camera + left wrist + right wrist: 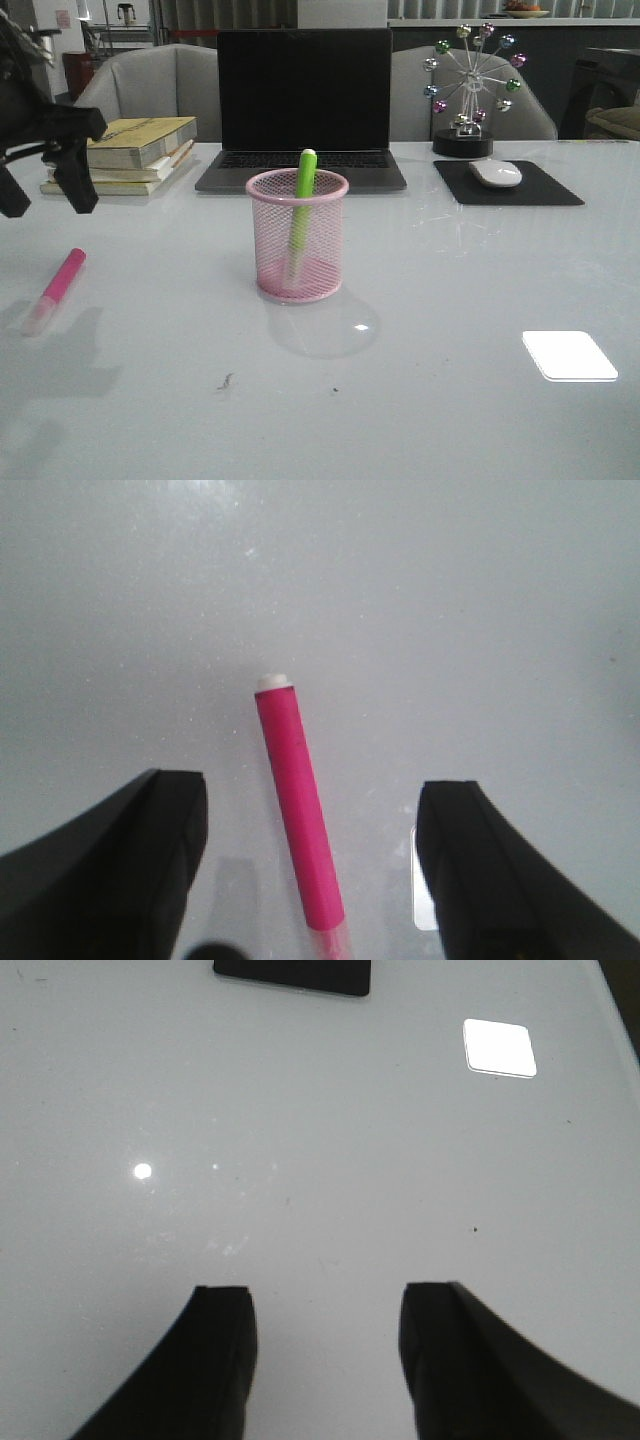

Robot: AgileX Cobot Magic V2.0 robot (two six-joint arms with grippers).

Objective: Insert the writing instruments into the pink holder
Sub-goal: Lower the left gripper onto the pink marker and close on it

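The pink mesh holder stands mid-table, and the lime green marker leans inside it with its top above the rim. Flat on the table at the left lies the pink marker, its translucent cap toward the table's front edge. My left gripper hangs open above and behind it. In the left wrist view the pink marker lies on the table between the spread fingers of the left gripper, touching neither. My right gripper is open over bare table and does not show in the front view.
A laptop stands behind the holder, with a stack of books to its left. At the back right are a mouse on a black pad and a ferris-wheel ornament. The pad's corner shows in the right wrist view.
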